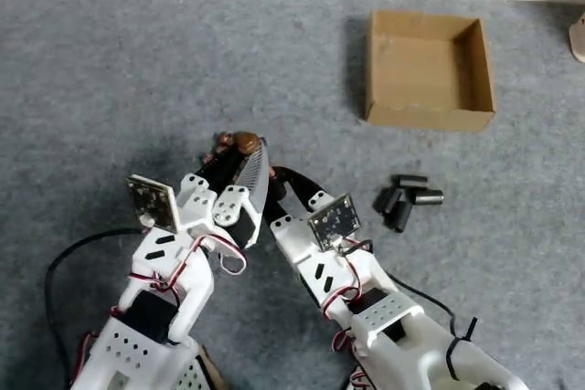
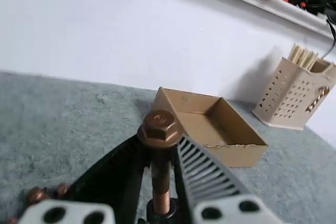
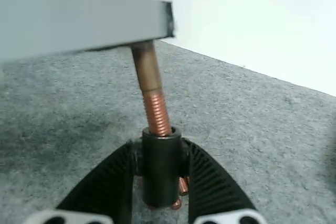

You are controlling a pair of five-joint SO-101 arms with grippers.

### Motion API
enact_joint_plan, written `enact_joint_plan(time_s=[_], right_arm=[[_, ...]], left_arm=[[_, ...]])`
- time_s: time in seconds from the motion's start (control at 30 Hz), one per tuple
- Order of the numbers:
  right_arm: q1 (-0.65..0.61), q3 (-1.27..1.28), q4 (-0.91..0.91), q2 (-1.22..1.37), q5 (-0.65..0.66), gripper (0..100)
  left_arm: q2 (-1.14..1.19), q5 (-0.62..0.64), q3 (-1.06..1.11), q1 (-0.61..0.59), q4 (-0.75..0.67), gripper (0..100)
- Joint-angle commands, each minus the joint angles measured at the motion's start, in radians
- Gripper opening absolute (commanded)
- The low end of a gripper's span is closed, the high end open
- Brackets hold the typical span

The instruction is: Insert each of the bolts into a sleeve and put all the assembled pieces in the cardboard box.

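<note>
Copper bolt (image 2: 160,169) near upright (head on top), threaded tip inside sleeve (image 3: 160,169)

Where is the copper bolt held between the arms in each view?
High view: the bolt, head up, near the picture's centre.
Left wrist view: the bolt upright in the left tool.
Right wrist view: its threaded end at the mouth of the sleeve in the right tool.
Shared landmark: the cardboard box, in the high and left wrist views.

We see a copper bolt (image 2: 160,161) standing nearly upright, its threaded tip in a black sleeve (image 3: 157,169), with loose sleeves (image 1: 405,198) clustered near the open cardboard box (image 1: 430,118).
</note>
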Motion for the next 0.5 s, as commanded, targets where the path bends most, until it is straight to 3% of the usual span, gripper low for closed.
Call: enact_joint_plan(time_s=[0.0,0.33,0.47], right_arm=[[0.013,0.11,-0.027,-0.013,0.008,0.4],[0.064,0.108,-0.027,-0.013,0.008,0.4],[0.077,0.11,-0.027,-0.013,0.008,0.4]], left_arm=[[-0.007,0.094,-0.015,0.019,0.051,0],[-0.007,0.037,-0.021,0.031,0.084,0],[-0.01,-0.077,0.025,0.047,0.091,7]])
